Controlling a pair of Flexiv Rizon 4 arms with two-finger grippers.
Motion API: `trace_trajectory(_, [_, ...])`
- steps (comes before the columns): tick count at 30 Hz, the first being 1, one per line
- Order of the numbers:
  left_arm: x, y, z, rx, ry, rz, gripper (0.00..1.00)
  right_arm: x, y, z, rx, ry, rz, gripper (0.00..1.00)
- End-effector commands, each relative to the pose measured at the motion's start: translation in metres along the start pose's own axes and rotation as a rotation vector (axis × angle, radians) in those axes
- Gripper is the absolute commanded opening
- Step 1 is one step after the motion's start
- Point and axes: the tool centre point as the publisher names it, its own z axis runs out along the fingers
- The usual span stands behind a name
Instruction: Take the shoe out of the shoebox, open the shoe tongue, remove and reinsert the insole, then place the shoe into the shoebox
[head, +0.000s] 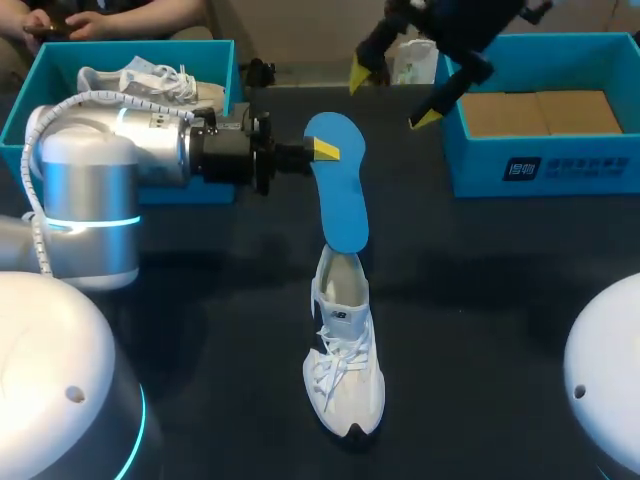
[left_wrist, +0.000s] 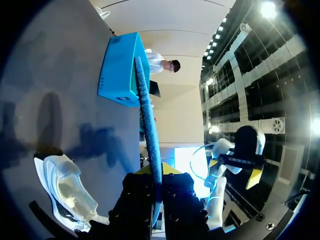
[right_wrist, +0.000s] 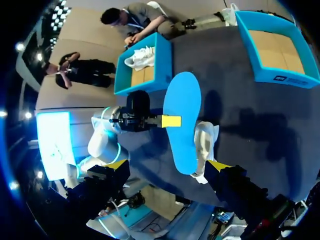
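Observation:
My left gripper is shut on the blue insole and holds it roughly flat above the table. The insole is in the air, clear of the white shoe, which lies on the dark table. In the left wrist view the insole runs edge-on out from between my left gripper's fingers, with the shoe beside them. My right gripper hangs open above the far side, holding nothing. Its own view looks down on the insole and shoe, past the right gripper.
A blue shoebox at the far left holds a second white shoe. Another blue shoebox at the far right shows only brown cardboard inside. Dark table surface lies to either side of the shoe.

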Motion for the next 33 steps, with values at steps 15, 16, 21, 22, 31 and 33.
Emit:
trace_trajectory(15, [0.0,0.001,0.0,0.001,-0.002,0.0,0.0,0.021,-0.003,0.034,-0.036,-0.511,-0.015,1.0])
trace_trajectory(16, [0.0,0.001,0.0,0.001,-0.002,0.0,0.0,0.022,-0.003,0.036,-0.038,-0.519,-0.014,1.0])
trace_trajectory(21, [0.0,0.001,0.0,0.001,-0.002,0.0,0.0,0.022,-0.003,0.044,-0.038,-0.526,-0.014,1.0])
trace_trajectory(22, [0.0,0.001,0.0,0.001,-0.002,0.0,0.0,0.023,-0.003,0.045,-0.038,-0.527,-0.014,1.0])
trace_trajectory(31, [0.0,0.001,0.0,0.001,-0.002,0.0,0.0,0.021,-0.006,0.026,-0.071,-0.424,0.034,1.0])
trace_trajectory(33, [0.0,0.001,0.0,0.001,-0.002,0.0,0.0,0.019,-0.005,0.021,-0.07,-0.359,0.05,1.0])
